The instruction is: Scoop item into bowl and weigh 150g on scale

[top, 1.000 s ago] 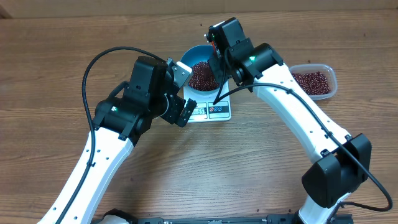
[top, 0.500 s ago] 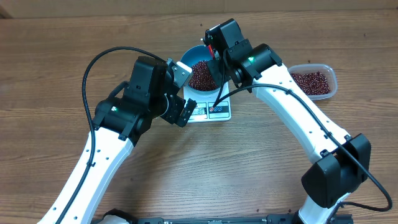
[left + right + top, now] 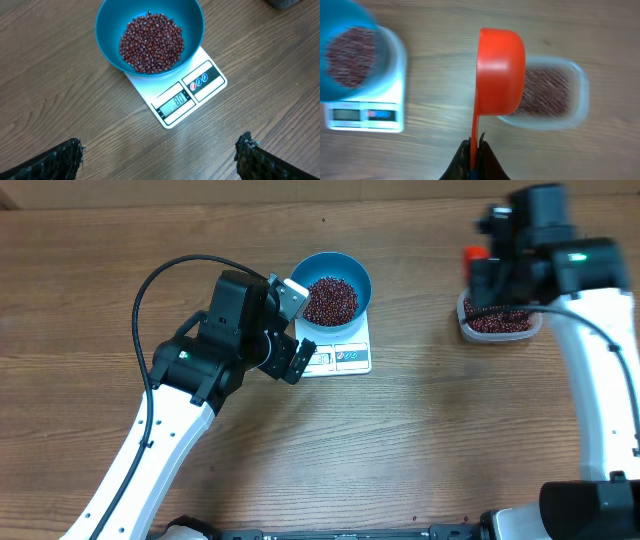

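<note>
Beans (image 3: 151, 42) heaped in a blue bowl (image 3: 107, 30) sit atop a white scale (image 3: 147, 90) at the middle of a wooden table (image 3: 420, 440), with a robot arm at either side. The bowl rests on the far part of the scale and covers most of its platform. Only the near strip is bare, where the display (image 3: 176, 102) reads 80 beside a small panel of buttons (image 3: 199, 81). The dark red-brown heap covers the bottom of the bowl and lies well below its rim.

The left gripper (image 3: 161, 142) hangs released above the table, just near and left of the scale. Its black fingers (image 3: 55, 162) are spread wide to either edge of the wrist view and touch nothing.

Off to the right, well apart from the scale, the right gripper (image 3: 472, 159) is clenched on the thin handle of a red scoop (image 3: 501, 75). The scoop is held above the table with its cup pointing away from the wrist. Seen from that wrist, the cup overlaps the left end of a clear container (image 3: 580, 95) that holds more of the same beans. The view is blurred, and whether the scoop carries any cannot be told.

From overhead, the right arm covers the far part of the container. Its near edge and a band of beans show below the arm, and a spot of the red scoop shows at the arm's left side.
</note>
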You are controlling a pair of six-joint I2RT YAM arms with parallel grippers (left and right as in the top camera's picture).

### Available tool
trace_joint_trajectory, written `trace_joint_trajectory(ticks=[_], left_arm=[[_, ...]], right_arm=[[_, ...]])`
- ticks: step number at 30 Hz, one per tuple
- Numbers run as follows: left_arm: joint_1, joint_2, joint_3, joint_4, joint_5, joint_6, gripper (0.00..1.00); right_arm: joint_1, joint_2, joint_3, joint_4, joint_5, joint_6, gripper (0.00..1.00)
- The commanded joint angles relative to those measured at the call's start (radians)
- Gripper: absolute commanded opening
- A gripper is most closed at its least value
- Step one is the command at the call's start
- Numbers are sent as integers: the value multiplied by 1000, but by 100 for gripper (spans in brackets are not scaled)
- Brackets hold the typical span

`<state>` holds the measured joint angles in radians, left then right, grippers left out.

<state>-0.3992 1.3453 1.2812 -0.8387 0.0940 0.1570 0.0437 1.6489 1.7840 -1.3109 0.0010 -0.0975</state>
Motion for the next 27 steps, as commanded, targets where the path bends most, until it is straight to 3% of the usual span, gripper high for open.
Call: trace_joint_trajectory(ticks=[1, 7, 18, 27], left_arm=[[0, 10, -5, 1, 7, -11, 100], [0, 10, -5, 1, 7, -11, 100], [0, 10, -5, 1, 7, -11, 99], [0, 10, -5, 1, 7, -11, 100]], right_arm=[[-104, 17, -13, -35, -18, -70, 4], [-203, 100, -86, -11, -22, -95, 4], [-203, 293, -149, 71, -13, -95, 4], [-203, 387, -149, 90, -314, -121, 4]])
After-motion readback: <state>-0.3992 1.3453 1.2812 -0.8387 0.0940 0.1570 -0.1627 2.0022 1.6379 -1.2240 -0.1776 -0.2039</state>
